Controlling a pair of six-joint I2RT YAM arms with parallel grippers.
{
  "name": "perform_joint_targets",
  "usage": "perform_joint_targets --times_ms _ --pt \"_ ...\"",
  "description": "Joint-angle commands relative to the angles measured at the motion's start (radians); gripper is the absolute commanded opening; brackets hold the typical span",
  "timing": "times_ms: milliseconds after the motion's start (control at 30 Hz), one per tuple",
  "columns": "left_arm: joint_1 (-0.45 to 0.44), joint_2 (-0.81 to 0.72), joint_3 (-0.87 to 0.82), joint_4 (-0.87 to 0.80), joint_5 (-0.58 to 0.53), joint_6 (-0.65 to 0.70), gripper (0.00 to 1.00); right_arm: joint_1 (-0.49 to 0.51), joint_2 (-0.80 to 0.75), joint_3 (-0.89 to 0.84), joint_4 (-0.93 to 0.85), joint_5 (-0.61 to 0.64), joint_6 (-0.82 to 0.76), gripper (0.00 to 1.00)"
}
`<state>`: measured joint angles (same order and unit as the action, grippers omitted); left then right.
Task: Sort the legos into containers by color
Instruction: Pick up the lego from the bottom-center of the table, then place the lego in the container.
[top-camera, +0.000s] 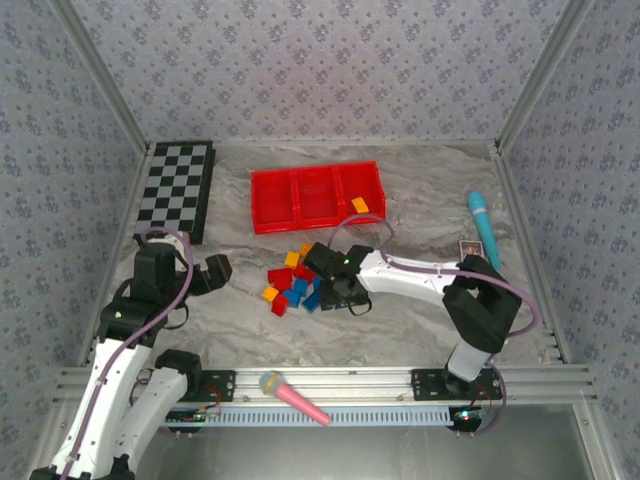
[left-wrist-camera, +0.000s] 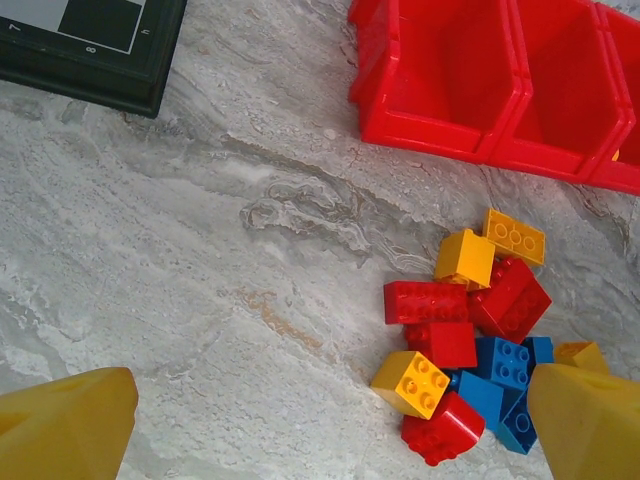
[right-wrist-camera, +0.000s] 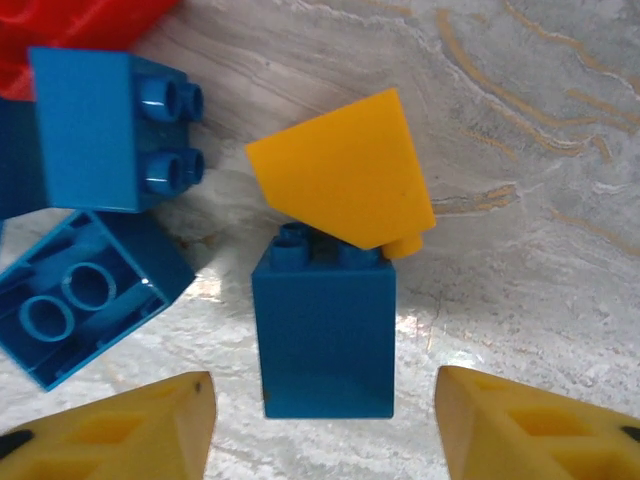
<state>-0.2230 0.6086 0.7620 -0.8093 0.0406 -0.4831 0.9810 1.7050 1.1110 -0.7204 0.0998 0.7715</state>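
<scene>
Right wrist: right gripper (right-wrist-camera: 325, 385) jaws apart, straddling blue lego (right-wrist-camera: 325, 335). Likely light, rigid, slick; pinch flat sides. Left gripper (left-wrist-camera: 330, 400) spread wide.

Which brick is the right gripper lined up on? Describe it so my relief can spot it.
On the arms' side of the red tray sits the lego pile, with the right gripper down at its right edge. Between its fingers lies a blue brick on its side, the one with a yellow brick leaning on its studded end.
</scene>
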Motion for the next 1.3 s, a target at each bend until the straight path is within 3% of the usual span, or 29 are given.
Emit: perform_joint_targets --times_ms 0,533,833,1067,1267 --pt "-0.007 -0.010 0.014 0.004 0.004 0.008 1.00 0.010 0.044 0.036 -0.045 0.045 -0.011 0.56" --pt "-0.009 -0.013 0.013 0.007 0.000 0.010 1.00 0.034 0.092 0.073 -0.090 0.146 -0.057 0.30" --pt "-0.009 -0.058 0.012 0.009 -0.014 0.013 1.00 0.062 -0.062 0.205 -0.148 0.224 -0.162 0.25" --pt "-0.009 -0.082 0.011 0.009 -0.018 0.017 1.00 -0.056 -0.049 0.366 -0.094 0.224 -0.361 0.25" --pt "-0.010 -0.087 0.011 0.005 -0.026 0.014 1.00 -0.202 0.061 0.554 -0.022 0.069 -0.456 0.24"
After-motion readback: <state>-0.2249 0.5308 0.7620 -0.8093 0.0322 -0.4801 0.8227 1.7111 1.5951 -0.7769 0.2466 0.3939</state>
